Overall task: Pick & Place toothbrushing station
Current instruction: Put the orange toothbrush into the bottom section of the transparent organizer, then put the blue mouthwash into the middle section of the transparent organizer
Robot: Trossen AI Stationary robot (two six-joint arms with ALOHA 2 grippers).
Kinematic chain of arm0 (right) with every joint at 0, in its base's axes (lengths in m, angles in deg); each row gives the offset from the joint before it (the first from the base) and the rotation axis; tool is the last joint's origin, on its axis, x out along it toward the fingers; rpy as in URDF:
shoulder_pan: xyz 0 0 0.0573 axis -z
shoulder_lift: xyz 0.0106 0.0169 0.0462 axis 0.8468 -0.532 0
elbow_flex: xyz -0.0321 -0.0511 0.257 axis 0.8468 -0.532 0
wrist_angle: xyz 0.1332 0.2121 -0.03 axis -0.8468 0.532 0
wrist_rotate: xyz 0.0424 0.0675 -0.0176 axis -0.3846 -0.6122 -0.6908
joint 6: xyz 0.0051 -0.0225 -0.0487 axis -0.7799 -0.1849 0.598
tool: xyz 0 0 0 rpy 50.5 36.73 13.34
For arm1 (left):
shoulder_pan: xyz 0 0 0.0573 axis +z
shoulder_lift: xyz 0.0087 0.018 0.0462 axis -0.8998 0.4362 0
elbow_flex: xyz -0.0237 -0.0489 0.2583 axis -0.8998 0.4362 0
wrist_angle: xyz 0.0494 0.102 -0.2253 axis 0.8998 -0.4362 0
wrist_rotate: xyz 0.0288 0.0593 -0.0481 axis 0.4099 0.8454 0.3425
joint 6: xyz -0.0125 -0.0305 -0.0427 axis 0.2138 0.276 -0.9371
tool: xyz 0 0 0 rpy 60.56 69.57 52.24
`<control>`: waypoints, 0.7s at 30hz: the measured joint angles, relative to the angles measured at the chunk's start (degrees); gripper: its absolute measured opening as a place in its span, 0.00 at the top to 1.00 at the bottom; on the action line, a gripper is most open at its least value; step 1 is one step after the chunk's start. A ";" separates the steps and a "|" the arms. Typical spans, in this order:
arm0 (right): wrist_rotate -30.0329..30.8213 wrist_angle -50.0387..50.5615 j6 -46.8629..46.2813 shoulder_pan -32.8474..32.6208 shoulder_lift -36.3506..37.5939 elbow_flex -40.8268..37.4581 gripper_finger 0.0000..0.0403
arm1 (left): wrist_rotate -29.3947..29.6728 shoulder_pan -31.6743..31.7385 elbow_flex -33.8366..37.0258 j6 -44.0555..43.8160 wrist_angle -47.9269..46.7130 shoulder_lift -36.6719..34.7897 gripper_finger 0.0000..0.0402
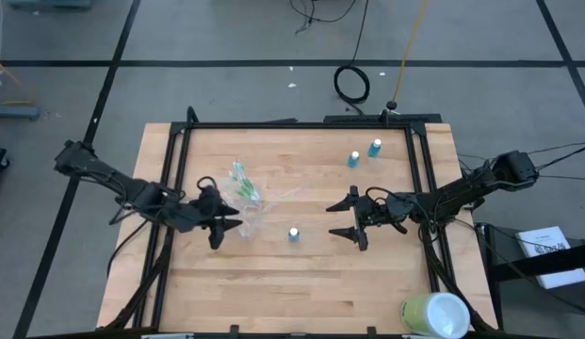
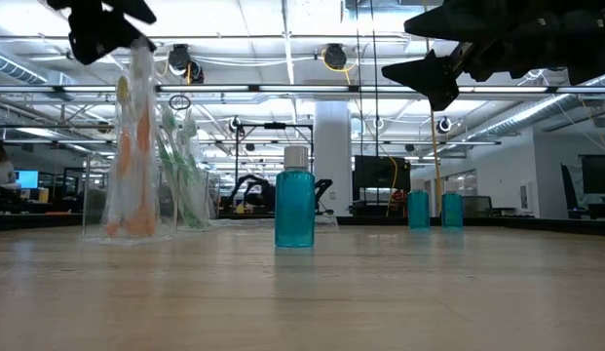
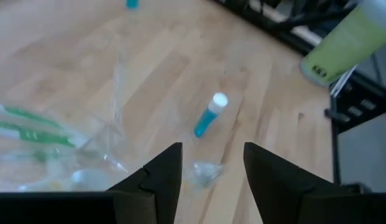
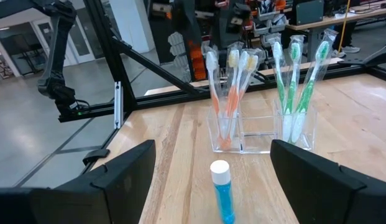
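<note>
**Left gripper over the brush holder, right arm waiting by the near tube**

I see the clear plastic toothbrush holder (image 4: 261, 130) standing upright left of table centre, with orange-and-white toothbrushes (image 4: 230, 93) in one end compartment and green-and-white toothbrushes (image 4: 298, 87) in the other. The middle compartment looks empty. My left gripper (image 1: 219, 224) hangs just beside and above it, fingers apart, nothing between them. My right gripper (image 1: 349, 217) hovers right of centre, jaws wide and empty.

One small blue tube with a white cap (image 1: 294, 234) stands between the two grippers, near the holder. Two more blue white-capped tubes (image 1: 364, 153) stand close together toward the far right of the wooden table (image 1: 301, 292). A large pale green cup (image 1: 433, 315) lies at the near right corner; not part of the set.

Handling guess: the holder is light, rigid, thin-walled and slick, and top-heavy with brushes, so it tips easily. I'd pinch one wall low down, not the brush heads. The tubes are light and topple easily; grip the body below the cap.
</note>
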 joint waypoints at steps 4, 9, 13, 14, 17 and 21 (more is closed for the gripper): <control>0.00 -0.01 -0.01 0.00 0.00 0.00 0.23 | 4.34 -0.92 0.00 2.96 2.31 -3.34 0.56; 0.04 0.01 -0.01 0.00 -0.02 0.00 0.23 | 6.34 -1.72 0.00 12.73 14.23 -4.17 0.56; 0.07 0.01 -0.01 0.00 0.00 0.00 0.23 | 4.74 -1.85 -0.02 19.99 22.25 -0.92 0.56; 0.07 0.00 -0.01 0.00 -0.01 0.00 0.23 | 4.71 -1.85 0.00 21.28 23.34 0.11 0.56; 0.11 0.03 0.01 0.00 -0.02 0.00 0.23 | 4.69 -2.07 0.00 24.63 26.83 2.43 0.56; 0.07 0.99 0.01 0.00 0.17 0.00 0.23 | 5.51 -5.34 0.00 30.52 30.67 1.71 0.56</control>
